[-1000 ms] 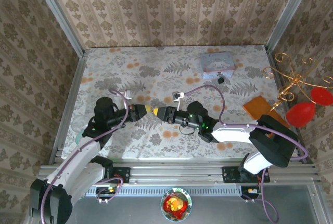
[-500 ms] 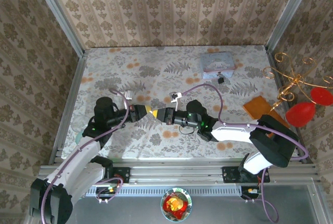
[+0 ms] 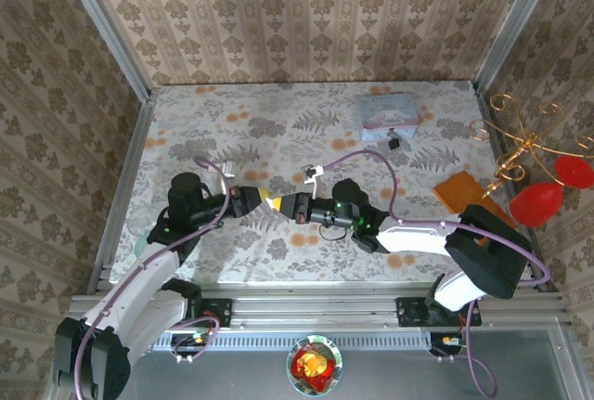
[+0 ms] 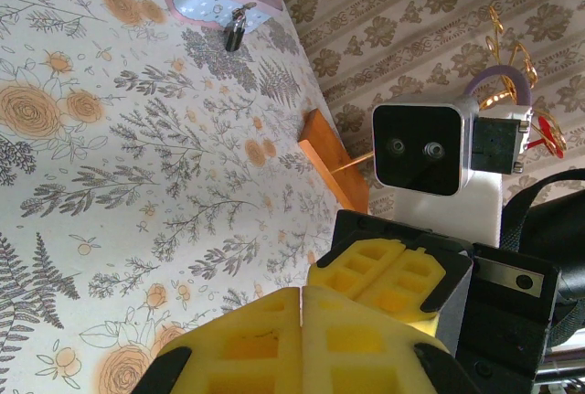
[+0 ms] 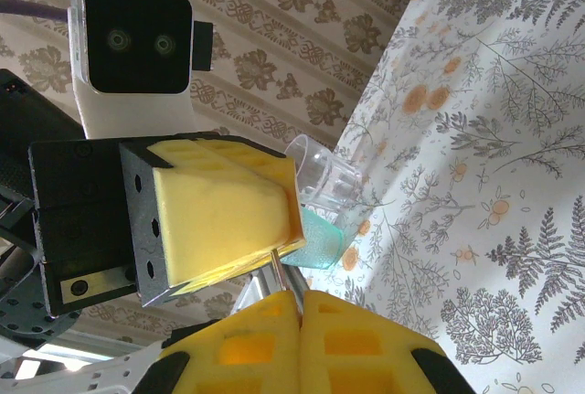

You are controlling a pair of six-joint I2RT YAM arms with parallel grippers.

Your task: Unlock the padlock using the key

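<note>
The left gripper (image 3: 261, 199) is clenched, pads pressed flat, and has barely moved. Over the last second the right gripper (image 3: 279, 202) has edged leftward until the two tips meet. It is clamped on the key (image 5: 274, 271), whose thin stem reaches the left gripper's pad, which looks like a handover or regrasp. The padlock (image 3: 394, 141) lies on the surface well beyond the right gripper, up and to its right, untouched beside the pale blue tin (image 3: 388, 112).

Open desk (image 3: 232, 126) across upper left and upper centre, top view. Blocked mid-frame by left gripper (image 3: 267, 198) and right gripper (image 3: 284, 203), tip to tip. Crowded upper right: pale tin (image 3: 389, 110), padlock (image 3: 394, 141) just beside it, orange block (image 3: 461, 191), gold wire stand (image 3: 520, 149).
</note>
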